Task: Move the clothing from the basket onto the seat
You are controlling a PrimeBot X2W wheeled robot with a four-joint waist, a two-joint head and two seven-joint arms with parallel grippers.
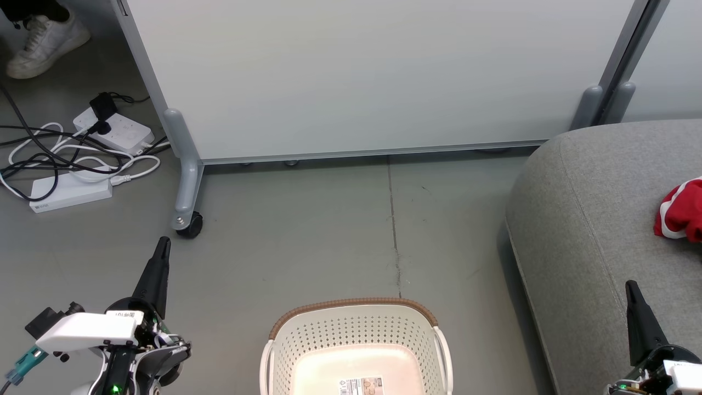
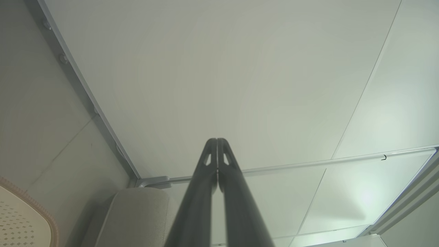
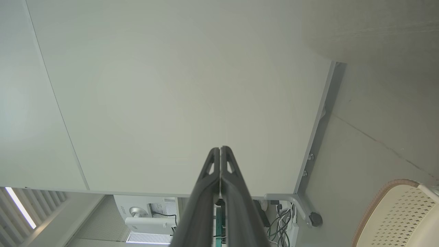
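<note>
Apparently the task is being brought to its close, if it is not already being finished. The basket (image 1: pixel 351 329) is being shown on the floor (image 1: pixel 307 236), between the two claws in the head view. Its perforated wall and labelled bottom are being left bare, and no cloth is being seen in the part in view. Its near end, though, is being cut off by the lower edge of that view, so it cannot be told whether anything is lying there.

The clothing (image 1: pixel 680 211), a red bundle with white trim, is being carried by the seat (image 1: pixel 581 219), at the right edge of the head view and well apart from the basket. Only part of the bundle is being shown, so whether every garment is there cannot be told.

The left claw (image 1: pixel 163 247) is being held over the floor to the left of the basket, fingers pressed together, with nothing being pinched. The right claw (image 1: pixel 632 288) is being seen against the near part of the seat, likewise pressed together and empty, short of the red bundle.

Little is being judged as left: a look at the hidden end of the basket and, should a garment be lying there, one more carry across to the seat.
</note>
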